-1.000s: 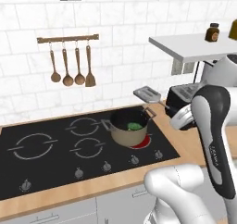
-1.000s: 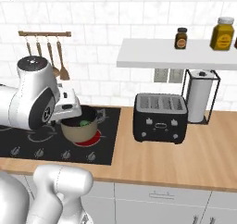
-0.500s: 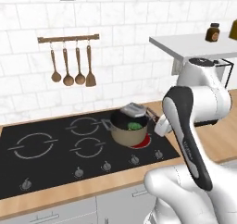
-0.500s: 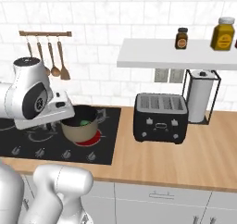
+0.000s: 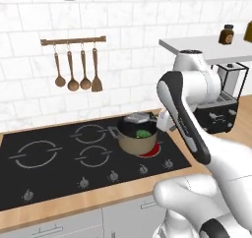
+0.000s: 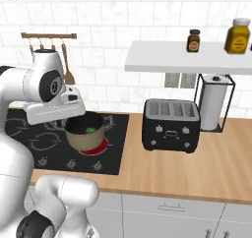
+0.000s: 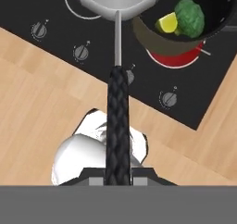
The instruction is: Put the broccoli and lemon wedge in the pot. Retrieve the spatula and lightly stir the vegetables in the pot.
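White tiles back a wooden tabletop [image 6: 162,170] with a black cooktop [image 5: 59,170] set into its left part; a black toaster [image 6: 171,125] and a paper-towel stand [image 6: 214,102] sit to the right. The pot [image 5: 138,136] stands on the glowing red burner [image 5: 151,150] at the cooktop's near right. From the hand camera, the broccoli [image 7: 190,17] and the lemon wedge [image 7: 167,23] lie touching each other inside the pot, so the first part of the task looks finished.

The fingers [image 7: 118,180] are pinched tight on the black handle of the spatula [image 7: 117,79], whose silver head reaches up to the pot's rim. Over the last second the arm has swung from the right of the pot round to a place above and beside it, carrying the spatula head toward the opening. Whether the head is already over the rim or just outside it is hard to judge from these angles. That swing suggests retrieval is done and stirring is about to begin; the head likely needs to tip down among the vegetables.
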Robot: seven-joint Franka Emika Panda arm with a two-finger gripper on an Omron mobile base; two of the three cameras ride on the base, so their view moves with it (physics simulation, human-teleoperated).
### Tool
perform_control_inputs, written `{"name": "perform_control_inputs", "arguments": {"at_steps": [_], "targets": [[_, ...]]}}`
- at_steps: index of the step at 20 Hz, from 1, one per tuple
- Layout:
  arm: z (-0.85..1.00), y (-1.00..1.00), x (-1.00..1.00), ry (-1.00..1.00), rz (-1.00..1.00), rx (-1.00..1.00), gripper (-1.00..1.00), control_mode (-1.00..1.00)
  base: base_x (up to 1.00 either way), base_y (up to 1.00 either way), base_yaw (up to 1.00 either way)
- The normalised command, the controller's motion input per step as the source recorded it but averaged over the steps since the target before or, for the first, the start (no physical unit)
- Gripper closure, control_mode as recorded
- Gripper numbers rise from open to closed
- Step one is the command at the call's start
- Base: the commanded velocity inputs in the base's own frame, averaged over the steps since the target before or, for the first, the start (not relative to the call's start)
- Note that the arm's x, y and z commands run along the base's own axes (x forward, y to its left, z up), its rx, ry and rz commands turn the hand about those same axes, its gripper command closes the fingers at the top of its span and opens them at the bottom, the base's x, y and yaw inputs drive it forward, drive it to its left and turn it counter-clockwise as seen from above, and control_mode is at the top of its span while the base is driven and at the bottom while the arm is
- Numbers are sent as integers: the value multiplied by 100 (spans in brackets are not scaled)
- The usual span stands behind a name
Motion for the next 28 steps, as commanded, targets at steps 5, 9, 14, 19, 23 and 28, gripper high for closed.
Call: {"name": "perform_control_inputs", "arguments": {"at_steps": [5,9,14,19,23,28], "targets": [[2,0,96,0,-8,0,100,-100,0,0,0],[0,0,100,3,-9,-1,100,-100,0,0,0],[0,0,39,7,-5,-1,100,-100,0,0,0],[0,0,0,0,0,0,100,-100,0,0,0],[-1,0,24,0,0,-5,100,-100,0,0,0],[14,-7,31,-9,3,-31,100,-100,0,0,0]]}}
